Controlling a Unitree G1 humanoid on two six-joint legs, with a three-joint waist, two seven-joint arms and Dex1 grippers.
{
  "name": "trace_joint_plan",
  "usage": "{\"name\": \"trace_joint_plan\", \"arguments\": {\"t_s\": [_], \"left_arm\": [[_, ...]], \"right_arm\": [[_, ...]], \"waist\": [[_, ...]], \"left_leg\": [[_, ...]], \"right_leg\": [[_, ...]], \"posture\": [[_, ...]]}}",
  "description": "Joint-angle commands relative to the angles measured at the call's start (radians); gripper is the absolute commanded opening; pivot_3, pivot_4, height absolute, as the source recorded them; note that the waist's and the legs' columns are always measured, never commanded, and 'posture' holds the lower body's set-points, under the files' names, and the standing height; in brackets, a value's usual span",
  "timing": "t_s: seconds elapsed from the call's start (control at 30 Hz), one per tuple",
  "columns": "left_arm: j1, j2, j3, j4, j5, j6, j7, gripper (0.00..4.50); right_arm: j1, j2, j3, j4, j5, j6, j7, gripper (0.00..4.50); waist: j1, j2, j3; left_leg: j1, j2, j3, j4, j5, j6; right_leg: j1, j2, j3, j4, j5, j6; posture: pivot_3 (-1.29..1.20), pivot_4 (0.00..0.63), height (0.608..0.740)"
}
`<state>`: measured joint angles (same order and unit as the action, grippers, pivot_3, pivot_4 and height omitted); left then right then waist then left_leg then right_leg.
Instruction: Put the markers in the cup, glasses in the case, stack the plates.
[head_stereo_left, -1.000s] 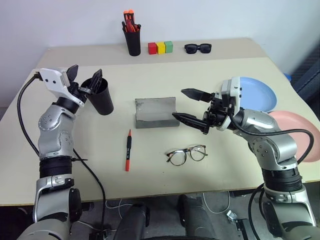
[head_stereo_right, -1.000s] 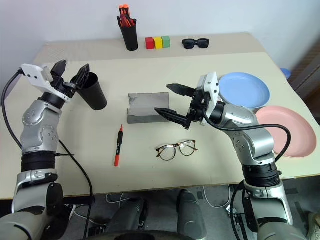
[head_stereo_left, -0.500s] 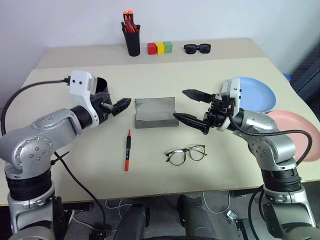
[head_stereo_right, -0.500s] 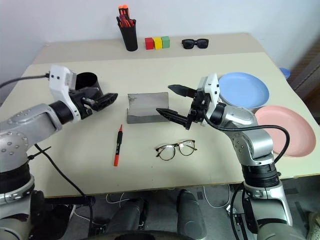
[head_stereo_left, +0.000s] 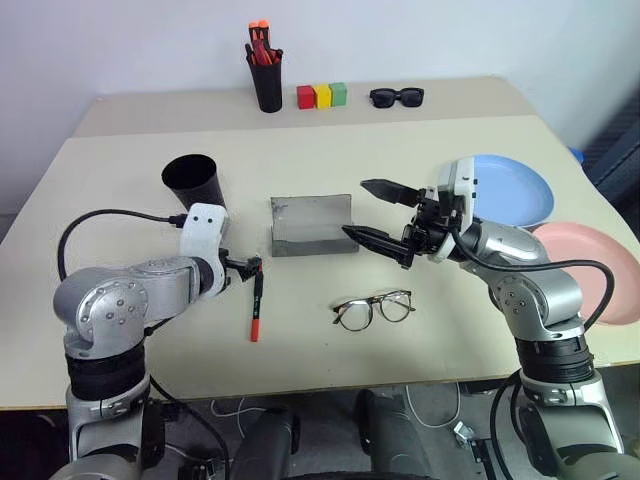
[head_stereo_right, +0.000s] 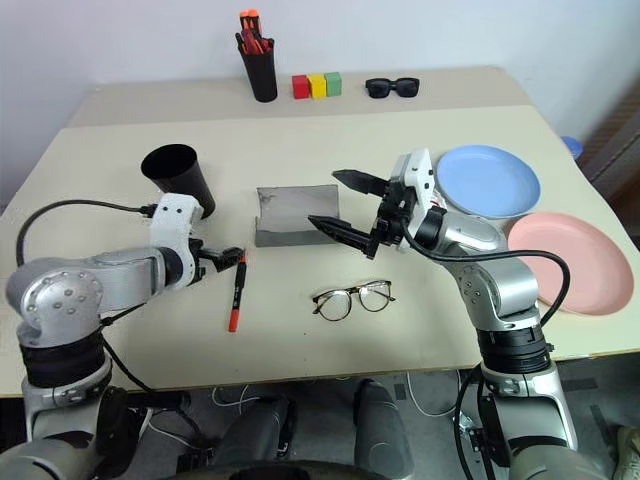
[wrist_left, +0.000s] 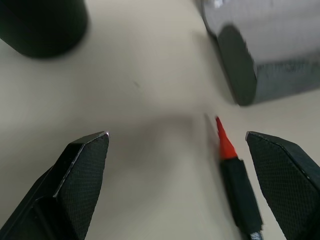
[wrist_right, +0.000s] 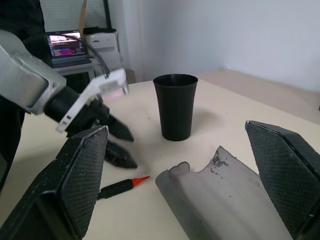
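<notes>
Two grippers: both over the beige table, both with fingers spread and nothing between them.
Cup: the black cup stands upright at the left of the table, rim up — apart from the left arm.
Left gripper: the left gripper is low over the tabletop, angled down, released; its fingertips sit just beside the top end of the marker, one on either side in the left wrist view, not closed on it.
Marker: the red-orange marker with the black middle lies flat on the table, pointed end toward the case; the white marker cannot be made out.
Case: the grey case sits open at the table's middle, its lid standing up, just past the marker's tip.
Glasses: the thin-rimmed glasses lie on the table in front of the case, nearer the robot, touching nothing else.
Right gripper: the right gripper hangs above the table beside the case, pointing left — wide open, empty.
Plates: the light blue plate lies at the right, behind the right arm; the salmon pink plate lies beside it at the right edge, not stacked.
</notes>
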<state>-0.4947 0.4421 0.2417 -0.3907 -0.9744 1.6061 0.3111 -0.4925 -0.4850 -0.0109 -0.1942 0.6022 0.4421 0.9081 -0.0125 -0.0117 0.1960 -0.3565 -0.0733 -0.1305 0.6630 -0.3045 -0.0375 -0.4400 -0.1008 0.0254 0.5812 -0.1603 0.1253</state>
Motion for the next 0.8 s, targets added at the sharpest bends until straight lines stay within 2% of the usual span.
{"name": "trace_joint_plan", "arguments": {"t_s": [0.03, 0.37, 0.4, 0.43, 0.53, 0.67, 0.7, 0.8], "left_arm": [[-0.031, 0.026, -0.021, 0.041, -0.104, 0.008, 0.015, 4.47], [-0.037, 0.096, -0.101, 0.107, -0.356, 0.008, 0.142, 4.47], [-0.032, 0.096, -0.098, 0.110, -0.377, 0.008, 0.164, 3.98], [-0.026, 0.095, -0.093, 0.112, -0.391, 0.008, 0.192, 3.76], [-0.016, 0.093, -0.085, 0.124, -0.456, 0.008, 0.248, 2.36], [-0.025, 0.118, -0.106, 0.126, -0.494, 0.008, 0.299, 0.28], [-0.026, 0.125, -0.107, 0.124, -0.497, 0.008, 0.308, 0.02], [-0.031, 0.141, -0.104, 0.122, -0.517, -0.015, 0.345, 0.02]], "right_arm": [[-0.001, -0.001, -0.020, -0.045, 0.009, -0.011, -0.006, 4.50], [0.002, -0.011, -0.027, -0.044, 0.005, -0.015, -0.015, 4.50], [0.001, -0.012, -0.027, -0.041, 0.003, -0.016, -0.014, 4.50], [-0.001, -0.013, -0.027, -0.037, 0.000, -0.019, -0.014, 4.50], [-0.002, -0.016, -0.032, -0.034, 0.001, -0.016, -0.015, 4.50], [-0.001, -0.023, -0.037, -0.033, -0.005, -0.017, -0.013, 4.50], [-0.001, -0.024, -0.037, -0.033, -0.005, -0.017, -0.013, 4.50], [-0.001, -0.026, -0.040, -0.032, -0.003, -0.015, -0.014, 4.50]], "waist": [[0.000, 0.000, 0.000], [0.000, 0.000, 0.000], [0.000, 0.000, 0.000], [0.000, 0.000, 0.000], [0.001, 0.000, 0.000], [0.001, 0.000, 0.000], [0.001, 0.000, 0.000], [0.001, 0.000, 0.000]], "left_leg": [[0.000, 0.000, 0.000, 0.000, 0.000, 0.000], [0.000, 0.000, 0.000, 0.000, 0.000, 0.000], [0.000, 0.000, 0.000, 0.000, 0.000, -0.001], [0.000, 0.000, 0.000, 0.000, 0.000, -0.001], [0.000, 0.000, 0.000, 0.000, 0.000, -0.001], [0.000, 0.000, 0.000, 0.000, 0.001, -0.001], [0.000, 0.000, 0.000, 0.000, 0.001, -0.001], [0.000, 0.000, 0.000, 0.000, 0.001, -0.001]], "right_leg": [[0.000, 0.000, 0.000, 0.000, 0.000, 0.000], [0.000, 0.000, 0.000, 0.000, 0.000, 0.000], [0.000, 0.000, 0.000, 0.000, 0.000, 0.000], [0.000, 0.000, 0.000, 0.000, 0.000, 0.000], [0.000, 0.000, 0.000, 0.000, 0.000, 0.000], [0.000, 0.000, 0.000, 0.000, 0.000, 0.000], [0.000, 0.000, 0.000, 0.000, 0.000, 0.000], [0.000, 0.000, 0.000, 0.000, 0.000, 0.000]], "posture": [[0.00, 0.150, 0.740], [0.00, 0.150, 0.740], [0.00, 0.150, 0.740], [0.00, 0.150, 0.740], [0.00, 0.150, 0.740], [0.00, 0.150, 0.740], [0.00, 0.150, 0.740], [0.00, 0.150, 0.740]]}}
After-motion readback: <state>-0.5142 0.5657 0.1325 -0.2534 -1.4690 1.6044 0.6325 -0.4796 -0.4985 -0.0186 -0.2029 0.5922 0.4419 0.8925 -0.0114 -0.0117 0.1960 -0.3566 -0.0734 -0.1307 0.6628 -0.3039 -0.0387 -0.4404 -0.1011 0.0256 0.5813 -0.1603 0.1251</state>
